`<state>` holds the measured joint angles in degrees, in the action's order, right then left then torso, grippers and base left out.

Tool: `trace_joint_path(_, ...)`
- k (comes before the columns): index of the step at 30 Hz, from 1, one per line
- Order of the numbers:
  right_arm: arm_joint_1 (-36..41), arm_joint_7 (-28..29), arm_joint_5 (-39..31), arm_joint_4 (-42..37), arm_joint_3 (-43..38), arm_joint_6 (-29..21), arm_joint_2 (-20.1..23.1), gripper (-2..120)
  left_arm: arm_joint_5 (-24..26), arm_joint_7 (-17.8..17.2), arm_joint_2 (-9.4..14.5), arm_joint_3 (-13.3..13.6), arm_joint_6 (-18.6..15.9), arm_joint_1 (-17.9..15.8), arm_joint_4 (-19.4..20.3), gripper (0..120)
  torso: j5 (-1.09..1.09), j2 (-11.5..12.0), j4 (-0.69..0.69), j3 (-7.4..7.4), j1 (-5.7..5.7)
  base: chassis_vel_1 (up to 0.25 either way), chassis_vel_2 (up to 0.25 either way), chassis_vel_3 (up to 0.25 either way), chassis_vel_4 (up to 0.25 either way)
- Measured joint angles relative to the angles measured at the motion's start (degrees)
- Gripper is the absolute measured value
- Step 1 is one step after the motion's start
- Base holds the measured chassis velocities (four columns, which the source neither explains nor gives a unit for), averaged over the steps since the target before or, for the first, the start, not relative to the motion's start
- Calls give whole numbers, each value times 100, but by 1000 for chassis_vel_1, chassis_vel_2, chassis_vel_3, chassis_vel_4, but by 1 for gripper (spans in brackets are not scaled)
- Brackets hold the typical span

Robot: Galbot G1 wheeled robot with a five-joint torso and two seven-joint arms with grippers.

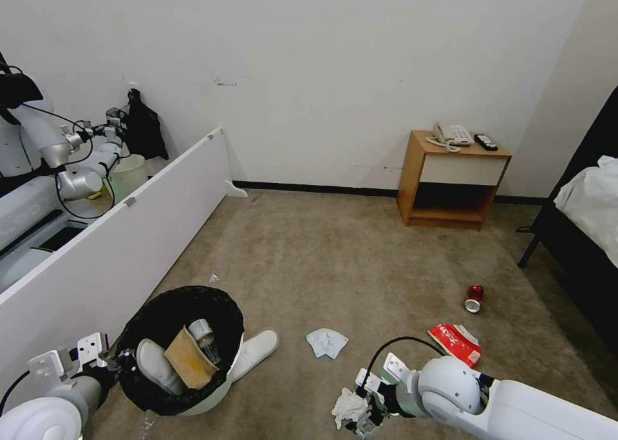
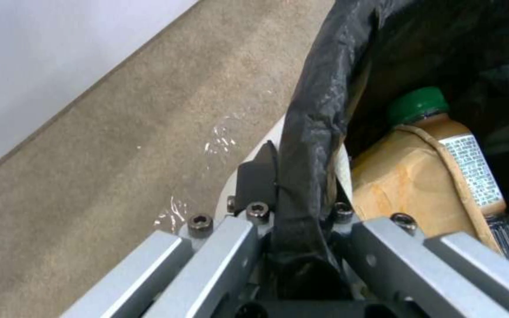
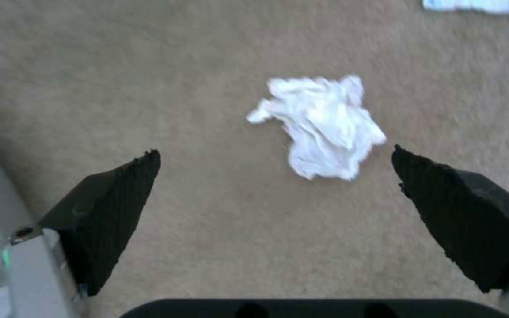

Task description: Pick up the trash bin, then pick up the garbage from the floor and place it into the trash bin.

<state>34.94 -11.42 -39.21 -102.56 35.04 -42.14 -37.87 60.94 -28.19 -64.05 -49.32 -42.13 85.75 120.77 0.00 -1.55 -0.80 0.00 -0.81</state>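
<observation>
Head view: trash bin (image 1: 187,388) tilted at lower left, black liner folded over the rim, left gripper (image 1: 109,363) clamped on that rim. Inside — a slipper (image 1: 154,366), cardboard scrap (image 1: 190,361), a bottle (image 1: 205,337). Second slipper (image 1: 256,350) just beside the bin on the carpet. Folded tissue (image 1: 326,343), red packet (image 1: 456,343) and red can (image 1: 474,298) loose on the floor. Right gripper (image 1: 360,414) low over a crumpled tissue (image 1: 347,406).

Left wrist view: fingers (image 2: 257,176) pinched on liner and bin wall. Probably light and stiff enough to carry by the rim, though slippery film could creep.

Right wrist view: pads (image 3: 113,207) spread wide, crumpled tissue beyond and between them on the carpet, untouched. Likely weightless, soft, crushable — best pinched across the bunched middle.
</observation>
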Motion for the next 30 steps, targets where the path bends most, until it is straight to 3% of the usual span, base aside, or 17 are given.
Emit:
trace_joint_path(12, 99, 216, 309, 1111, -142, 2, -326, 100, 0, 0, 17, 10, 0, 52, -18, 1, 0, -1, 0, 0, 0, 0, 0, 0, 0)
trace_joint_path(30, -147, 405, 234, 1337, -136, 2, -633, 100, -36, 8, -8, 54, 0, 9, -75, 1, 0, -1, 0, 0, 0, 0, 0, 0, 0)
